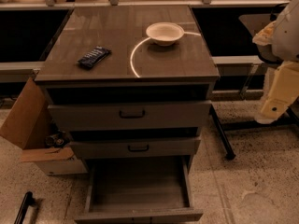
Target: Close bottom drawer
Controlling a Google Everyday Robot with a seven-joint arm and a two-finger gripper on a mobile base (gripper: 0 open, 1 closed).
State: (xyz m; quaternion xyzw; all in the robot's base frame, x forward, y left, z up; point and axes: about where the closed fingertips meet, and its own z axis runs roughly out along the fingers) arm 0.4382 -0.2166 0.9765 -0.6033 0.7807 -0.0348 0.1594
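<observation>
Bottom drawer (140,190) open over speckled floor (252,171); gripper (270,112) right of cabinet (131,55).

Bottom drawer (140,190): front panel cut by the lower edge, handle out of view. Pincer (271,112), far right, apart from the table (93,64): arm above it cut by the right edge. Dark packet (94,57): label unreadable. Cardboard box (28,120): contents indistinct. Black bar (23,208): lower end cut off.

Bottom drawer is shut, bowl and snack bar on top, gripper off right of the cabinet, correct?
No: the camera view shows the bottom drawer pulled far out. The bowl and snack bar are on top, and the gripper hangs right of the cabinet.
</observation>
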